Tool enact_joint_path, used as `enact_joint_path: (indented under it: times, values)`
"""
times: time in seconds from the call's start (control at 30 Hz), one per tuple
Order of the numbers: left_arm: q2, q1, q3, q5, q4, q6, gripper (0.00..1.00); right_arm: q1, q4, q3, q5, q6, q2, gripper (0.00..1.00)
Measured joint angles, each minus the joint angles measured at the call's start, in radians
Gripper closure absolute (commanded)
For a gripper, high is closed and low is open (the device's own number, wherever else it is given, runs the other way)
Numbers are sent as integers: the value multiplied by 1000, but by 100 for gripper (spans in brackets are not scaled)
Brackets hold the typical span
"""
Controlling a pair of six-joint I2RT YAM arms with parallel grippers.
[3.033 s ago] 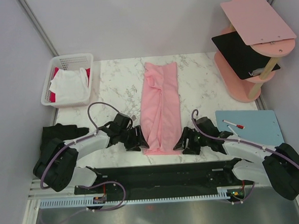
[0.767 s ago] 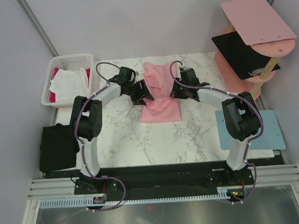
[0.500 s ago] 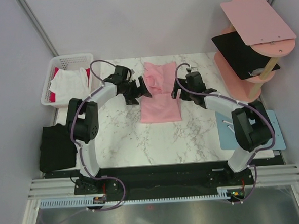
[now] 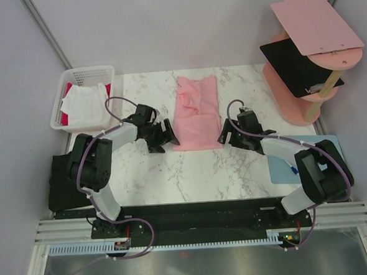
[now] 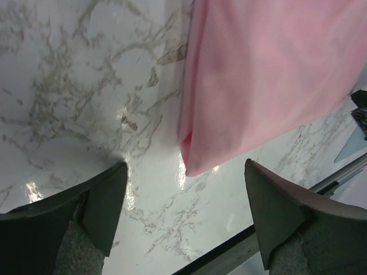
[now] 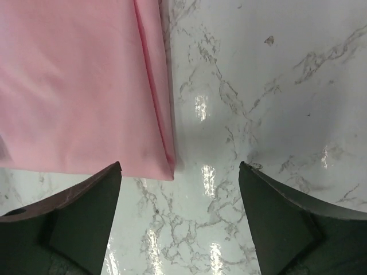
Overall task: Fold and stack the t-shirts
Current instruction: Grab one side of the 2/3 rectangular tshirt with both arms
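Observation:
A light pink t-shirt (image 4: 196,112), its near third folded over its middle, lies on the marble table (image 4: 192,174). My left gripper (image 4: 161,136) is open and empty just left of its near left corner, which shows in the left wrist view (image 5: 192,163). My right gripper (image 4: 228,133) is open and empty just right of its near right corner, which shows in the right wrist view (image 6: 166,169). A black t-shirt (image 4: 71,178) lies at the table's left edge. White (image 4: 85,103) and red (image 4: 66,91) shirts lie in a basket. Neither gripper touches cloth.
A white basket (image 4: 74,77) stands at the back left. A pink shelf rack (image 4: 314,26) with a black board (image 4: 294,65) stands at the back right. A light blue mat (image 4: 334,150) lies at the right under my right arm.
Both grippers carried the pink shirt's near end to its middle, let go, and drew back toward me to the folded shirt's near corners.

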Motion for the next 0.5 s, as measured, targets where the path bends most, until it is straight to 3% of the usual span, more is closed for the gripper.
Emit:
enact_joint_path:
  times: [0.23,0.4,0.43,0.47,0.5]
  values:
    - [-36,-8,-94,24,86,-24,19,0,48,-64,-58,68,-49,17]
    - [-23,-25,-103,32,137,-42,31,-2,150,-79,-130,127,-9,24]
    - [-18,-29,-102,38,149,-48,34,-2,196,-88,-146,145,5,26]
    - [-8,-35,-101,39,159,-52,43,-2,230,-97,-159,158,13,32]
    - [1,-39,-98,47,172,-56,50,-1,270,-108,-168,174,21,45]
